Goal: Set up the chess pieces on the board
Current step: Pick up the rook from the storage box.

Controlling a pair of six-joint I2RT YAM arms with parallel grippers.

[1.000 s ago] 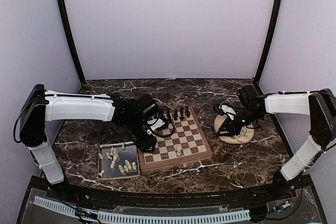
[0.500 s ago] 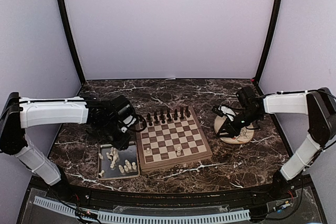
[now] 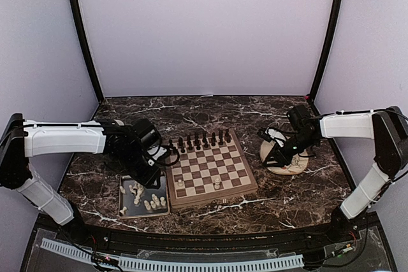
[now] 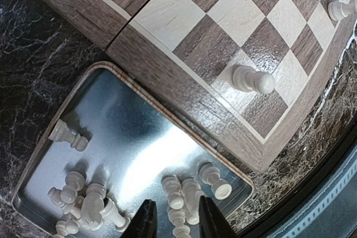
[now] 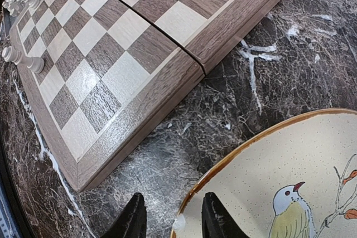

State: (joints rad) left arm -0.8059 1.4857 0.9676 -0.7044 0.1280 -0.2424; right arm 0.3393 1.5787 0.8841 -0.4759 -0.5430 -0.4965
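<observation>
Over tray (image 4: 128, 121), L claw (image 4: 175, 207) gapes; R claw (image 5: 170, 210), seemingly empty, gapes above plate (image 5: 290, 154).

Bare middle of the board (image 3: 213, 164), dark pieces (image 3: 204, 139) along far edge.

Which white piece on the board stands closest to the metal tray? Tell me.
The white piece near the left edge of the board, right beside the tray; the other white piece stands farther right.

No text, label, brand, number or sign is readable on anything here.
</observation>
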